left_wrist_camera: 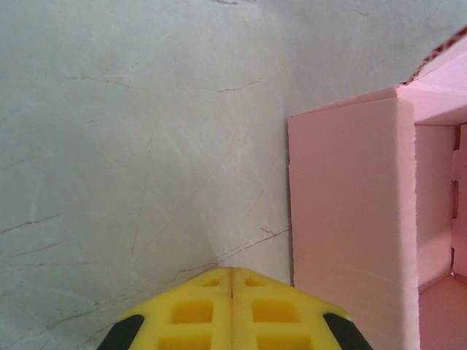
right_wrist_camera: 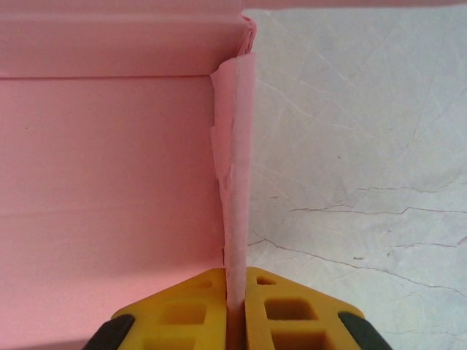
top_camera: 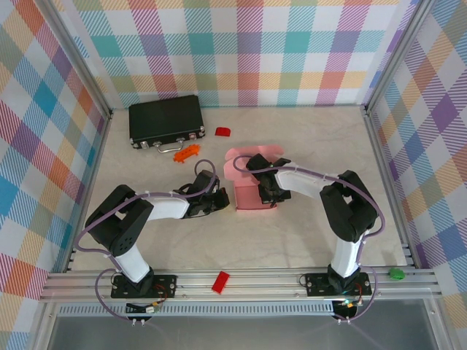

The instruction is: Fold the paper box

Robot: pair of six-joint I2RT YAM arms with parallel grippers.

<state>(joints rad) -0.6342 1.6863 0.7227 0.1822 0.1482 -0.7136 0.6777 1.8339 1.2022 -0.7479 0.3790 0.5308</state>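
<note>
Two sets of jaws work at one pale pink card paper box (top_camera: 246, 198), which stands partly erected on the pale marbled counter (top_camera: 306, 240) between the two arms.

Right jaws: closed to a narrow slot on a thin upright side flap (right_wrist_camera: 235, 182) of the paper box (right_wrist_camera: 109, 182). The card runs straight ahead from between the yellow fingertips (right_wrist_camera: 186, 313). The box floor and far wall lie to the left of these jaws, and bare counter (right_wrist_camera: 365, 146) lies to the right.

Left jaws: fully closed, pads together, holding nothing. Their yellow fingertips (left_wrist_camera: 197, 313) point at bare counter (left_wrist_camera: 109, 146). The outer wall of the paper box (left_wrist_camera: 350, 211) stands just to the right of them, apparently not touching.

Probable hazards from this position:

1. Tearing or buckling. The flap edge looks uneven ahead of the right jaws. A pull out of line with the crease would likely crumple the thin card.
2. Dragging. Nothing pins the box down. A fold driven by the right jaws alone may slide or tip the whole box instead of bending the crease.
3. Slip. Only a short length of flap sits in the grip, so the smooth card could pull free under load.
4. Crushing. A rightward sweep of the left jaws would push in the adjacent wall.
</note>
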